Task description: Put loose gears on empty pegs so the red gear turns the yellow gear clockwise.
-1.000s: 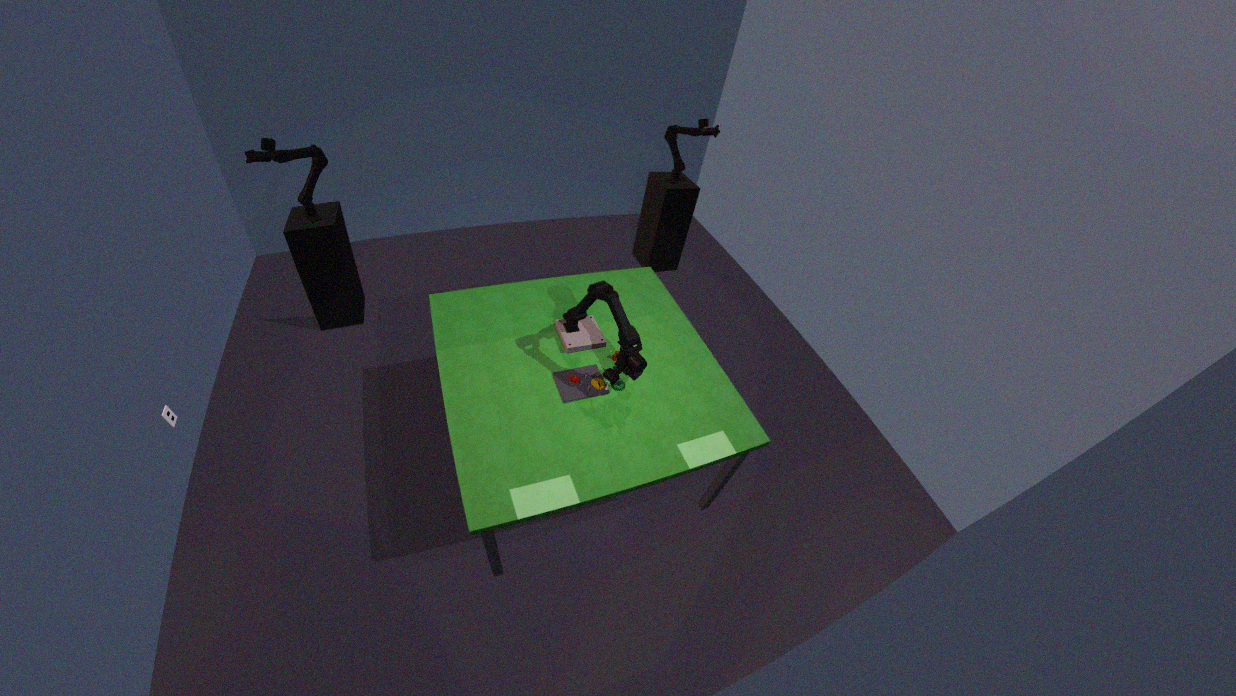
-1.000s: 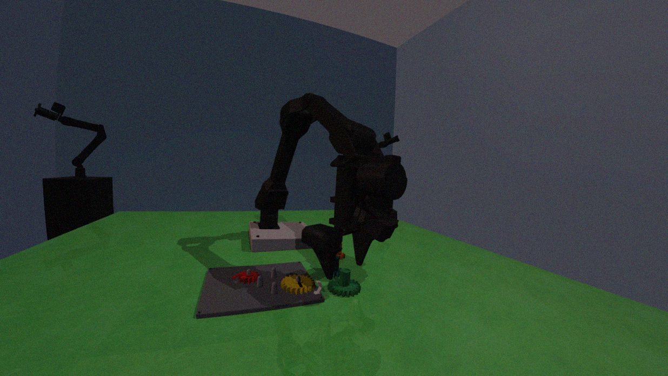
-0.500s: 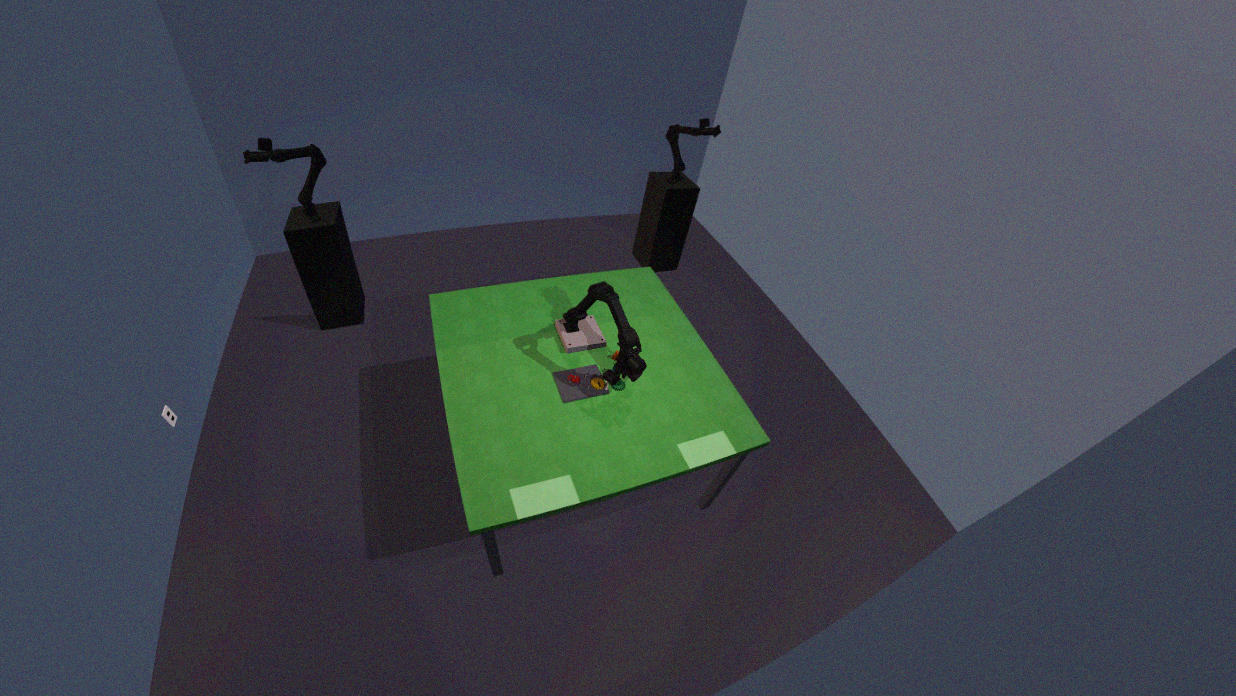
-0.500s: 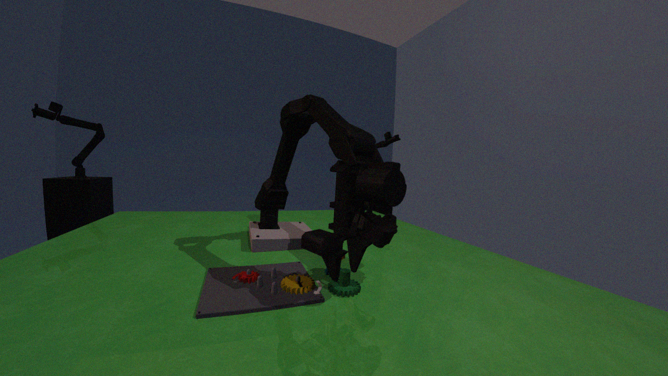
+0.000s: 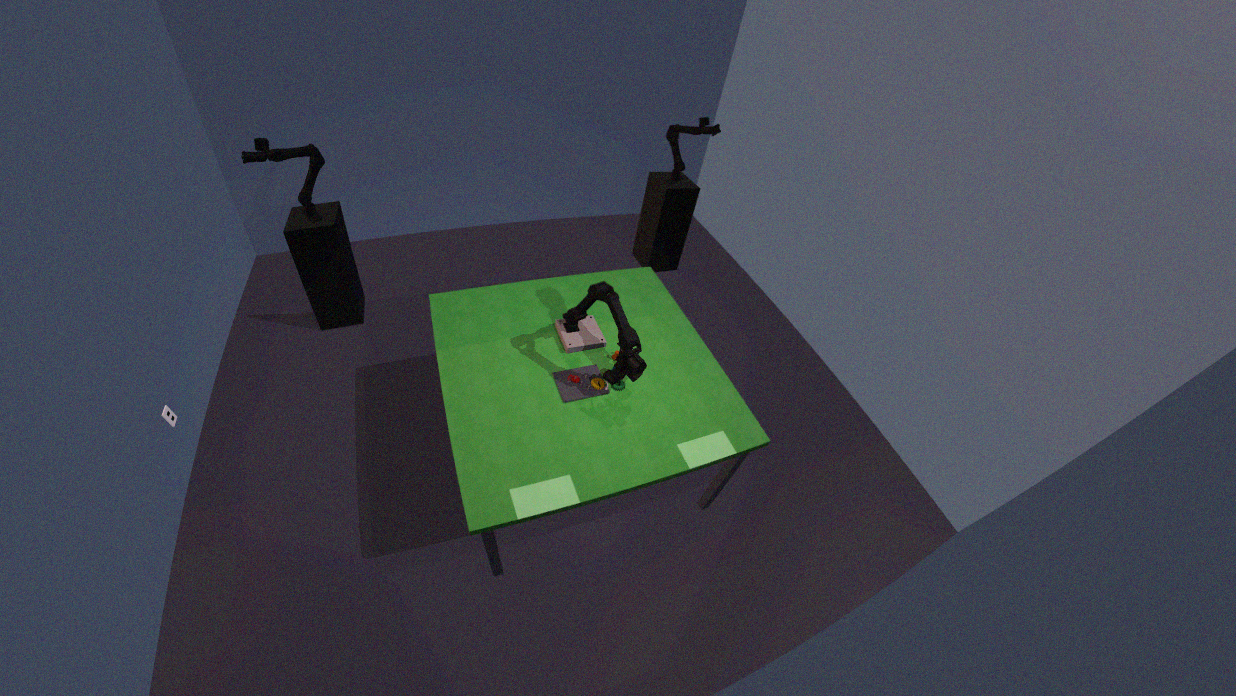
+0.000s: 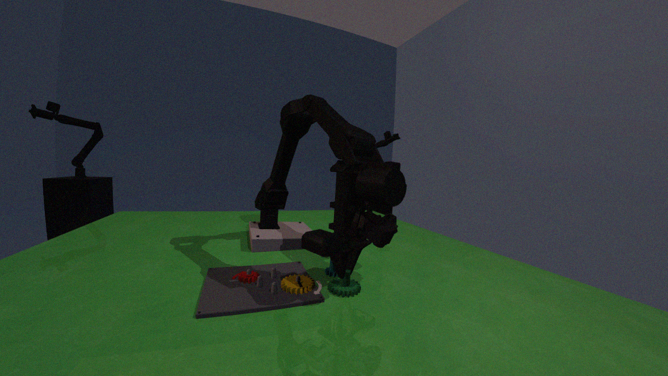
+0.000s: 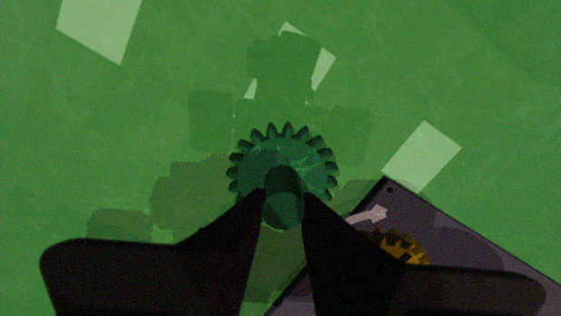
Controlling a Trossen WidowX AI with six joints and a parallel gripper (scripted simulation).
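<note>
My gripper [image 6: 346,273] [image 7: 283,196] points down at the table and is shut on the upright hub of the green gear [image 6: 343,288] [image 7: 313,169] [image 5: 618,386], whose toothed disc appears to rest on the table beside the board's right edge. The grey board [image 6: 219,303] [image 7: 447,227] [image 5: 574,395] carries the red gear [image 6: 247,277] [image 5: 574,378] and the yellow gear [image 6: 288,283] [image 7: 410,255] [image 5: 597,383] with its black stripe. Three bare pegs [image 6: 273,272] [image 6: 259,281] [image 6: 273,288] stand between them. A blue gear [image 6: 329,270] is mostly hidden behind the fingers. An orange gear [image 5: 614,356] stands nearer the base.
The white arrow [image 6: 318,288] [image 7: 374,214] lies between the yellow gear and the held green gear. The arm's pale base [image 6: 271,243] [image 5: 581,337] is behind the board. The blue gear is close behind the green one. Two other arms stand on dark pedestals beyond the table.
</note>
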